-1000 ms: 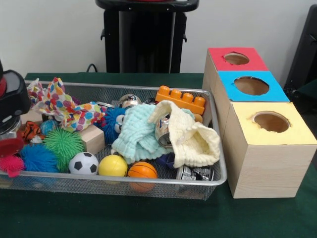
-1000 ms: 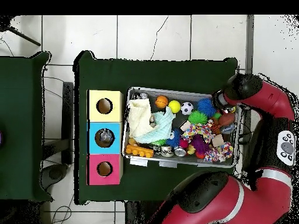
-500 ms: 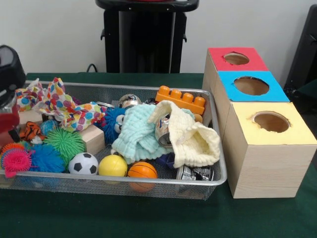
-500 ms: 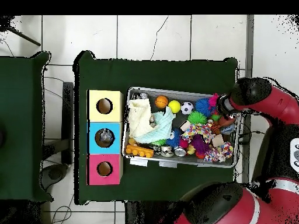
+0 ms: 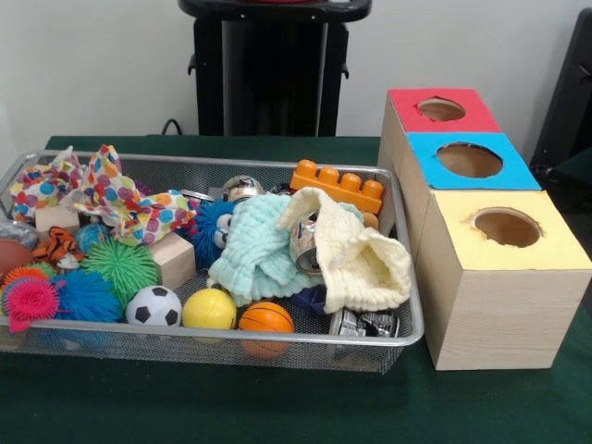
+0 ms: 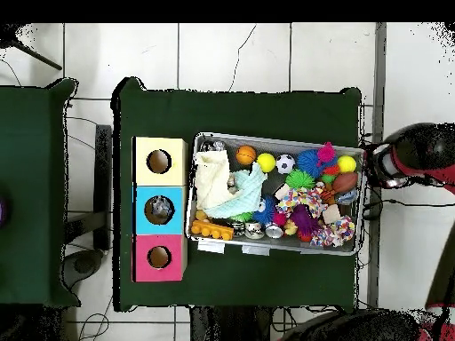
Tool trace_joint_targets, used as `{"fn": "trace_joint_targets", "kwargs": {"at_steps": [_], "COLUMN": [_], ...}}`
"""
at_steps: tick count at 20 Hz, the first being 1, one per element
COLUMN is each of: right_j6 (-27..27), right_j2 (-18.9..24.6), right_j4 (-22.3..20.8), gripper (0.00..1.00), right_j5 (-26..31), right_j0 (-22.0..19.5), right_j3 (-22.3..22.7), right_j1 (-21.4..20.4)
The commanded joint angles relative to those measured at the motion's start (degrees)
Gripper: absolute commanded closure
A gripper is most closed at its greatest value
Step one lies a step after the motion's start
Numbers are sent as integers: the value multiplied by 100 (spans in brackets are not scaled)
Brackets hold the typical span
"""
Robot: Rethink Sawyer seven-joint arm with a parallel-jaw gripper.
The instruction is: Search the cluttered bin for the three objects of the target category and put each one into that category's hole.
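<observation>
The silver wire-mesh bin (image 5: 407, 319) is full of toys and cloths; it also shows in the overhead view (image 6: 271, 252). I see no clear plastic bottle plainly. A small clear greyish thing (image 5: 13, 231) lies at the bin's left end, and I cannot tell what it is. Something grey and crinkly (image 6: 160, 210) shows inside the blue box's hole. Shiny cans lie under the cream cloth (image 5: 303, 242) and at the front right corner (image 5: 363, 323). The arm's end (image 6: 391, 165) hangs beyond the bin's right end, off the table. The arm does not show in the front view.
Three wooden boxes with round holes stand beside the bin: red (image 5: 442, 109), blue (image 5: 470, 159), yellow (image 5: 507, 228). The bin holds a mint cloth (image 5: 259, 245), a cream cloth (image 5: 365, 264), an orange brick (image 5: 338, 185), a soccer ball (image 5: 154, 305), a yellow ball (image 5: 210, 309) and spiky balls.
The arm has drawn back from the bin's end, out of the front view and off the table in the overhead view. The pink spiky ball now rests in the bin.
</observation>
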Motion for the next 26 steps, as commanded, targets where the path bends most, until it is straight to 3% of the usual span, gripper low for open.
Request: {"fn": "trace_joint_targets", "kwargs": {"at_steps": [1, 4, 8, 16, 26], "right_j6": [-2158, -2131, -2047, -1488, -1056], "right_j2": [494, 501, 448, 324, 357], "right_j4": [-241, -332, -364, -246, -122], "gripper": [100, 100, 100, 100, 100], "right_j5": [-407, -671, -491, -574, -729], "right_j0": [-391, -433, -399, -316, -295], "right_j3": [1122, 1282, 1431, 2264, 2836], "right_j1": [-297, -438, -688, -1299, -1567]}}
